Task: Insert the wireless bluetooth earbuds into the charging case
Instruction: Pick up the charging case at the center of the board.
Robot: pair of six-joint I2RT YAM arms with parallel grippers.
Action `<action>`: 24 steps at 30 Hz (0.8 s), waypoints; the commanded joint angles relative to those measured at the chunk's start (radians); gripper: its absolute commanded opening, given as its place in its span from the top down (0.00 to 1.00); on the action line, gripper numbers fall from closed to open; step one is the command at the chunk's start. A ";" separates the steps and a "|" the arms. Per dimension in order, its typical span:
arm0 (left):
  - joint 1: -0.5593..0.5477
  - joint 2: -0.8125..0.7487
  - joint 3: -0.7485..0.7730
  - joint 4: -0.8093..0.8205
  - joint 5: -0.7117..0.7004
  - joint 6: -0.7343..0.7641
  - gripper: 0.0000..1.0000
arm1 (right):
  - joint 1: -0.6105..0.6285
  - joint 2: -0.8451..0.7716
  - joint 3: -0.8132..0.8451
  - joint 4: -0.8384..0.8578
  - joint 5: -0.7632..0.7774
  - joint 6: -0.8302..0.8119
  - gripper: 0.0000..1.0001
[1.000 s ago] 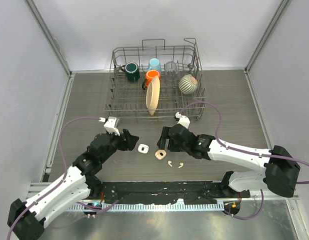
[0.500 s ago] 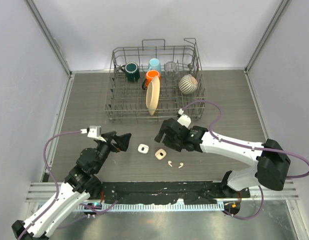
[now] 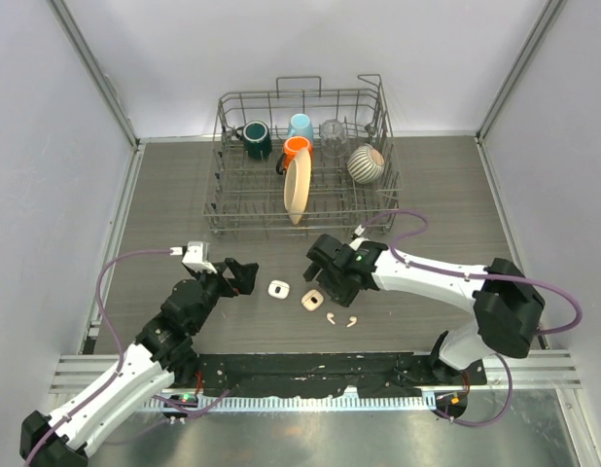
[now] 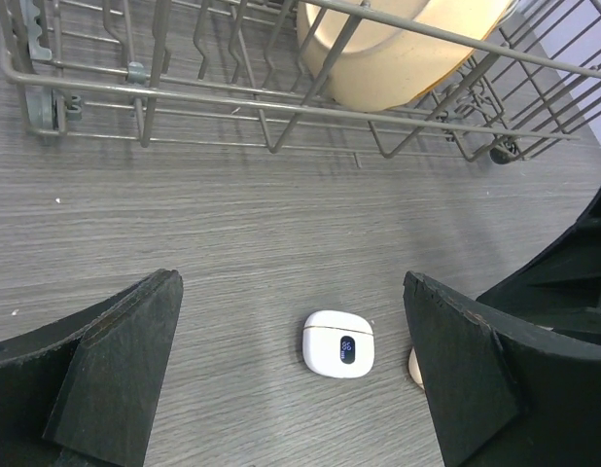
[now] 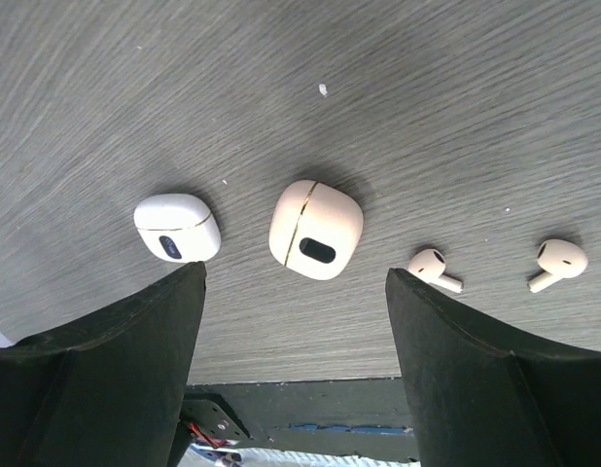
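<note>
A white charging case [image 3: 278, 288] and a cream charging case [image 3: 311, 301] lie shut on the table. Two white earbuds [image 3: 332, 317] [image 3: 351, 321] lie loose just right of the cream case. My left gripper [image 3: 244, 275] is open and empty, just left of the white case. In the left wrist view the white case [image 4: 338, 342] lies between and beyond the open fingers [image 4: 289, 292]. My right gripper [image 3: 317, 279] is open and empty, above the cream case. The right wrist view shows the white case [image 5: 177, 227], cream case [image 5: 316, 230], both earbuds [image 5: 434, 269] [image 5: 558, 263] and the gripper [image 5: 296, 277].
A wire dish rack [image 3: 234, 209] stands behind the cases, holding mugs, a glass, a striped bowl and a cream plate [image 3: 297, 187]. Its front wires [image 4: 232, 107] are close ahead in the left wrist view. A black strip [image 3: 310, 370] runs along the near table edge.
The left arm drew back and then came forward a little; its gripper is now slightly farther left of the white case. The right arm reshaped; its gripper stays over the cream case.
</note>
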 commanded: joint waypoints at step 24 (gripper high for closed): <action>0.004 -0.146 -0.068 0.068 -0.036 0.059 0.00 | -0.046 0.218 0.098 0.002 -0.145 0.017 0.33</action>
